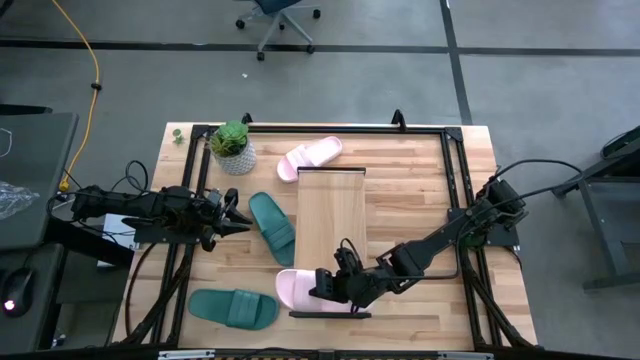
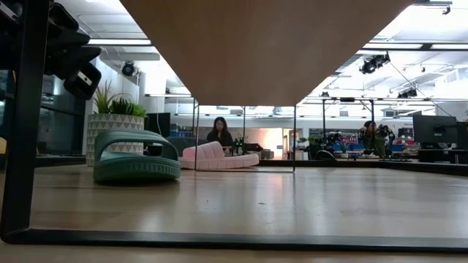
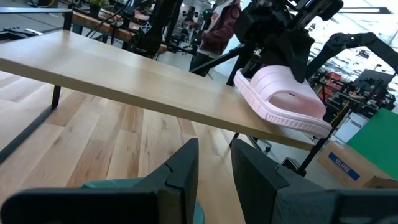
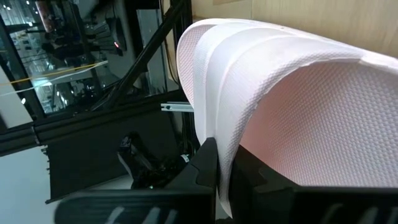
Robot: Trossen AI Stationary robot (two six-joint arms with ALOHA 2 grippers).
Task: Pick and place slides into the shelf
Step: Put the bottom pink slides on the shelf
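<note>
On shelf (image 1: 332,215) near end: pink slide (image 1: 300,288), strap pinched in right pincer (image 1: 322,287), fingers closed on it. Left pincer (image 1: 243,224) parted slightly, holding nothing, well above desk (image 1: 420,200).
</note>
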